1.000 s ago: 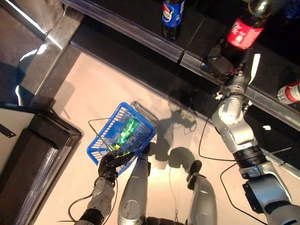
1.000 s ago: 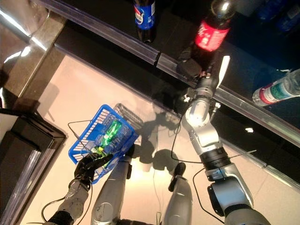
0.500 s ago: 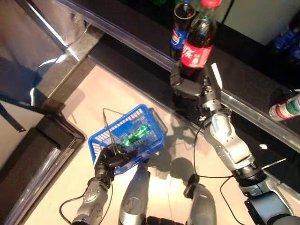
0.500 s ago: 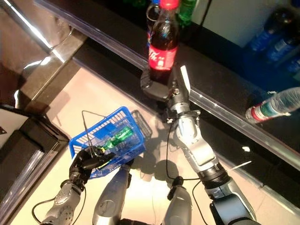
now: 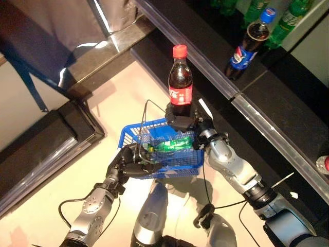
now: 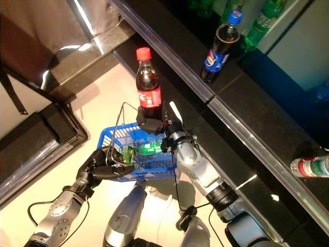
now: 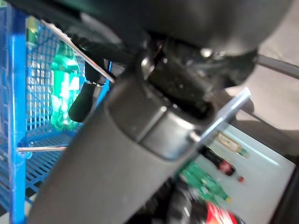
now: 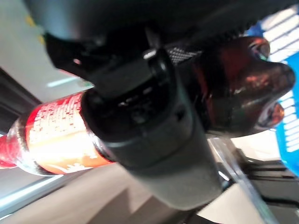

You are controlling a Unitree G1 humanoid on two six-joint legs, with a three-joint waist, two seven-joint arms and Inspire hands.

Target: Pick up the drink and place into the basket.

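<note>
My right hand (image 5: 184, 120) is shut on a cola bottle (image 5: 180, 85) with a red cap and red label, and holds it upright just above the far rim of the blue basket (image 5: 183, 160). The bottle also shows in the right eye view (image 6: 148, 87) and in the right wrist view (image 8: 56, 133), with the fingers curled round its lower part. My left hand (image 5: 127, 162) is shut on the basket's thin wire handles (image 5: 146, 114) and holds the basket raised in front. A green bottle (image 5: 175, 144) lies inside the basket; it also shows in the left wrist view (image 7: 64, 88).
A black shelf with a clear front rail (image 5: 205, 67) runs across the back right. On it stand a dark bottle with a blue label (image 5: 247, 43) and green bottles (image 5: 289, 18). A clear bottle with a red label (image 6: 308, 167) lies at the far right. A dark cabinet (image 5: 41, 149) stands at the left.
The camera has shifted. My right hand has carried the cola bottle off the shelf and across to the basket's far rim. My left hand has raised the basket toward it.
</note>
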